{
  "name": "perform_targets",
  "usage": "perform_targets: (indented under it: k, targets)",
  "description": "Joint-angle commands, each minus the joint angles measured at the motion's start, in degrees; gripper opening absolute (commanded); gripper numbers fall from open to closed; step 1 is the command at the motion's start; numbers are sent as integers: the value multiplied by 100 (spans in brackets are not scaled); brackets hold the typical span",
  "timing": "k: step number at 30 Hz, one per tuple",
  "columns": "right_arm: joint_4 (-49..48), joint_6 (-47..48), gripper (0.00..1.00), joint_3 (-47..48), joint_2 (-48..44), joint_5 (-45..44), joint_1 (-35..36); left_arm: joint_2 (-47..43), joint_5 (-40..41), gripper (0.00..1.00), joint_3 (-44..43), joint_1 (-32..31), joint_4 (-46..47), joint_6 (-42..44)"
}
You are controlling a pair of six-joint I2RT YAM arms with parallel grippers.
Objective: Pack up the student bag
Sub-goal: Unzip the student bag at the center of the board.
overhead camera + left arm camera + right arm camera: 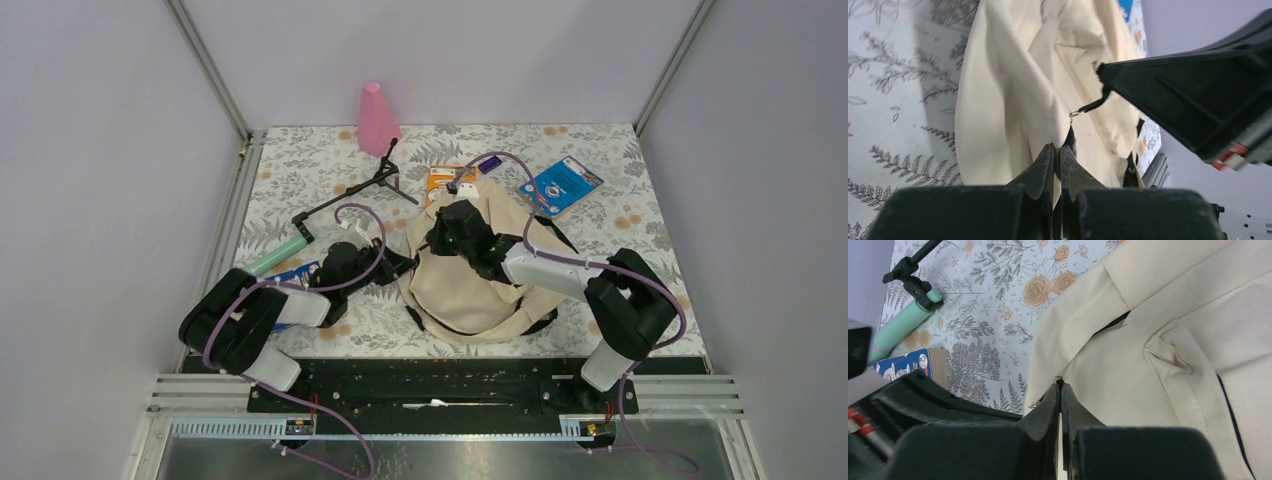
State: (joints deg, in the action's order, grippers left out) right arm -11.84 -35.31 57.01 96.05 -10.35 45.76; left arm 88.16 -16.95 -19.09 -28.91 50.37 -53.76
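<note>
While your left fingers (1043,167) pinch shut on the black zipper trim (1069,136) of the large cream fabric backpack (465,285), your right fingers (1047,407), just beyond, clamp its black zipper pull (1093,106)

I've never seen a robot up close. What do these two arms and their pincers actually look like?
Both the left arm and right arm are built from chunky black joint housings alternating with smooth white links. A lilac cable loops loosely along each. The jaws are matte black wedges tapering to narrow tips, with a small red patch set further back.
</note>
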Motion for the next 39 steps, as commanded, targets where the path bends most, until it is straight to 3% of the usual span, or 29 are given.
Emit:
perform_targets:
  k: [1,6,15,39]
  targets:
    - [75,146,0,-125,-441,-809,64,-1037,256,0,41,8,-501,584]
    - [160,-21,0,-132,90,-1091,65,-1748,735,0,3,8,-1892,1146]
    - [260,-195,0,-69,606,-1284,63,-2493,1332,0,114,8,-3072,1569]
    - [690,446,0,246,468,-2366,-120,-3433,1851,0,334,15,-3988,1684]
